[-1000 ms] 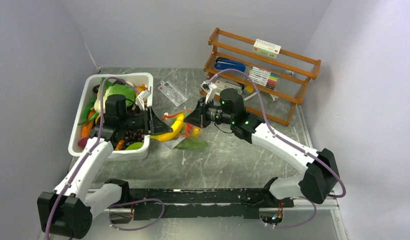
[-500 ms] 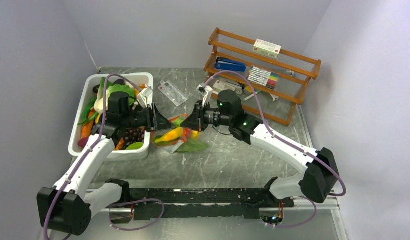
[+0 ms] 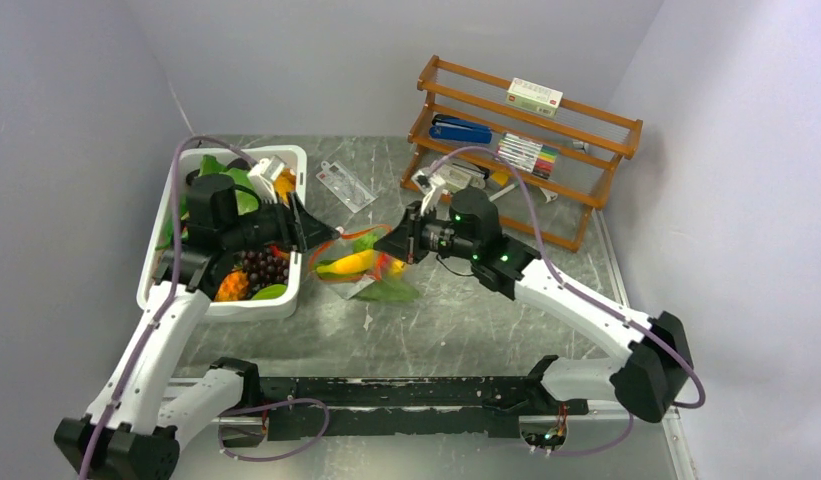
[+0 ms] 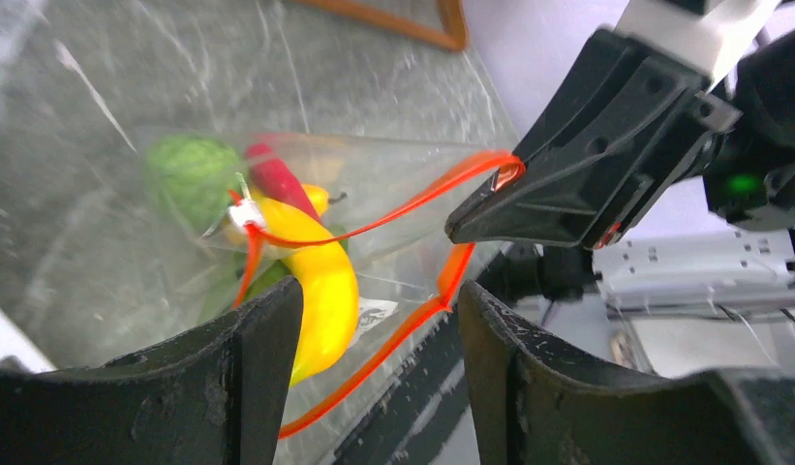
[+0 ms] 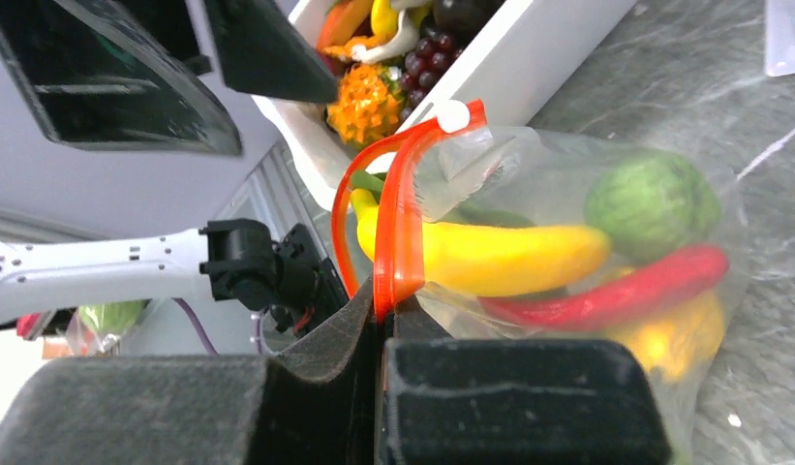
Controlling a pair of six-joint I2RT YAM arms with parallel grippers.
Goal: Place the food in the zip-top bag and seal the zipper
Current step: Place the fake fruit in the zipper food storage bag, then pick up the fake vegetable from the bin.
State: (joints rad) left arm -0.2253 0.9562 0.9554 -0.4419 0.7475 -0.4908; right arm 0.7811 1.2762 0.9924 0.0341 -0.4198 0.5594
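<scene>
Recorded right tool [image 5: 382, 312] clenched on zipper [image 5: 401, 223] of zip-top bag [image 5: 534, 165], forearm stretched leftward high over table [image 3: 466, 320]. Recorded left tool [image 4: 379, 325] released, jaws apart, horizontal, facing bag mouth.

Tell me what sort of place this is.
Likely a robot test cell: bare walls enclose the table, left arm and right arm are bolted to it, and a white bin holds toy food.

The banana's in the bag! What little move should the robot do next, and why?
I'd guess the open left hand should reach in and pinch the white slider. The right hand is shut on the red-orange zipper, holding that end, the bag mouth gapes wide, and the banana lies inside, so zipping shut looks like what's left.
</scene>
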